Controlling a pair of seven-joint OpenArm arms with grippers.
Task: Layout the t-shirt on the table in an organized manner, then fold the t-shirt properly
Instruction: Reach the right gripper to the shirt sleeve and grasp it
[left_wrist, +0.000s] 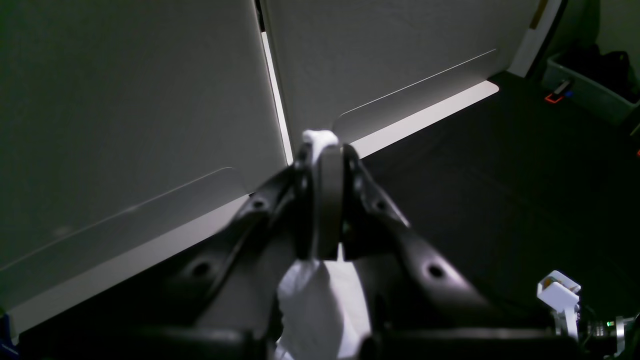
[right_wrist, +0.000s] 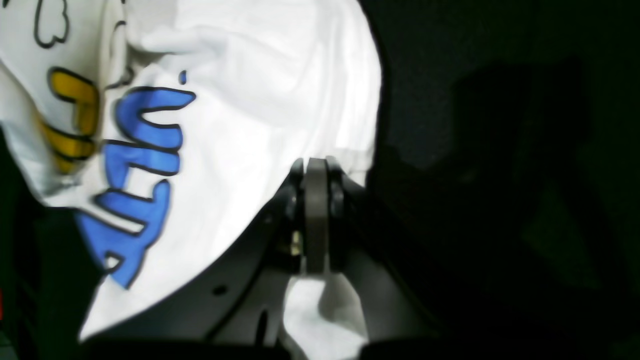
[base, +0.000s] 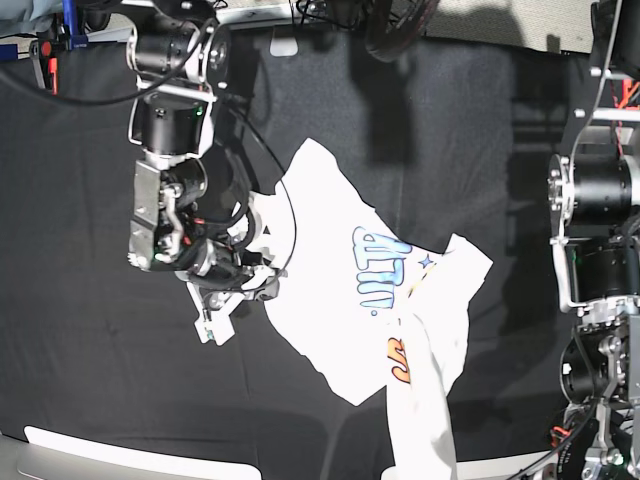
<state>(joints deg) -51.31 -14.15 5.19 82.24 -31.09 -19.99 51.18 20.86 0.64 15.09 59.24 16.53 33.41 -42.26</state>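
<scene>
Black cloth covers the table (base: 80, 330) from edge to edge, with pale wall panels (left_wrist: 125, 100) standing behind it in the left wrist view; the t-shirt (base: 350, 320) lies near the middle, print side up, rumpled and skewed, with blue and yellow letters showing and one part drawn into a twisted strip that runs toward the near edge; the right gripper (right_wrist: 316, 167), on the base view's left, has its jaws pressed together on nothing just above the shirt's edge, white cloth visible behind the pads and the printed front spreading beyond them; the left gripper (left_wrist: 324, 145) is clamped on a pinch of white cloth, a small tuft poking past the fingertips and more hanging below, held above the table; so only the left arm has a hold, and the layout is not yet done, since the shirt is neither flat nor squared and its sleeves and hem cannot be told apart cleanly; I judge the work to be at an early stage, with spreading and smoothing left, and after that every fold
</scene>
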